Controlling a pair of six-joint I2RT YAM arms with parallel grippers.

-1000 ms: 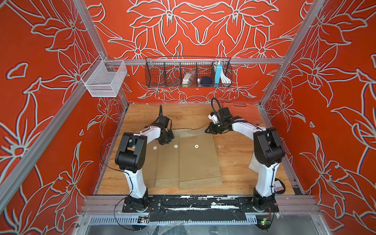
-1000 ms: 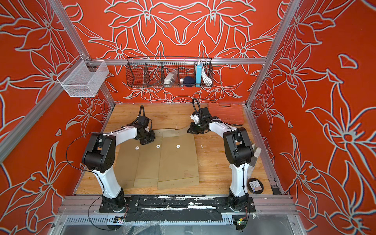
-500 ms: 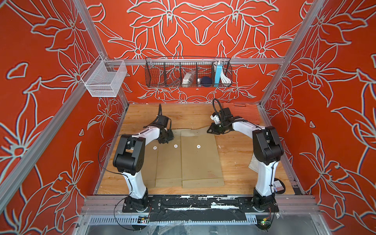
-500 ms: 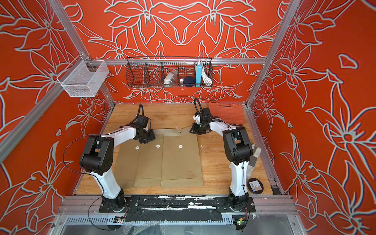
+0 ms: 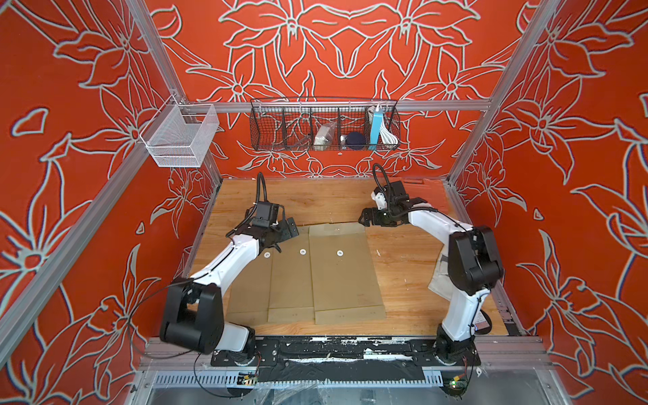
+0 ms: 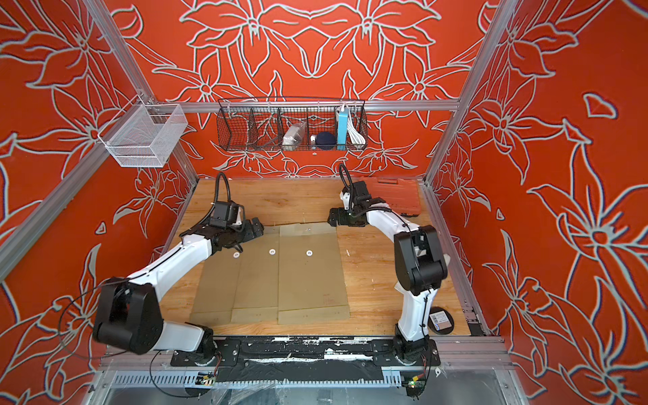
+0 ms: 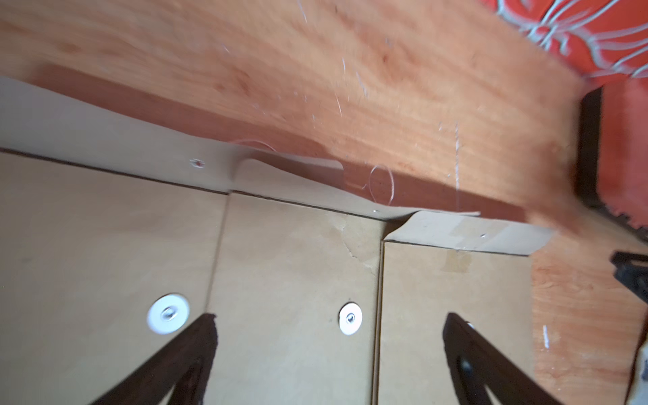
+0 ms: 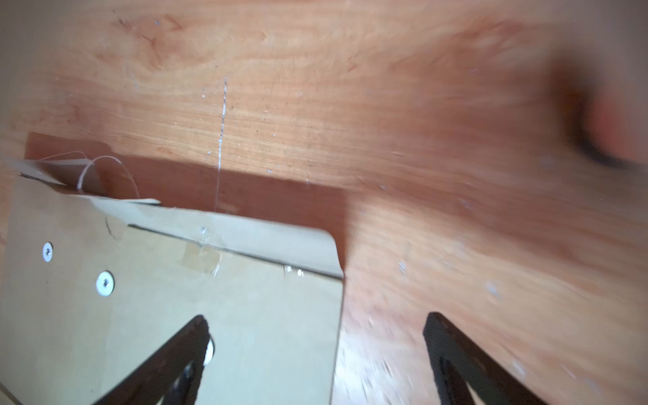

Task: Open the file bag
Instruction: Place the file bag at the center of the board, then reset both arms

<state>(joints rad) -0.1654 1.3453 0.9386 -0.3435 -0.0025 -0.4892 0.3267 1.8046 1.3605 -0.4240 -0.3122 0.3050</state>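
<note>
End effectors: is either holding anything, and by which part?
Nothing is held: left end effector and right end effector both stand open by the file bags, nothing between their jaws.

1. Three file bags [image 5: 345,280], overlapped, spanning from the left jaws to the right jaws.
2. Three white clasp discs [image 5: 339,253], one per bag, just in front of both sets of jaws.
3. Left gripper [image 7: 328,321] and right gripper [image 8: 315,317]: two, two jaws apiece.
4. Two wire baskets [image 5: 277,129], well above the jaws.
5. One orange case [image 6: 399,200], behind the right jaws.
</note>
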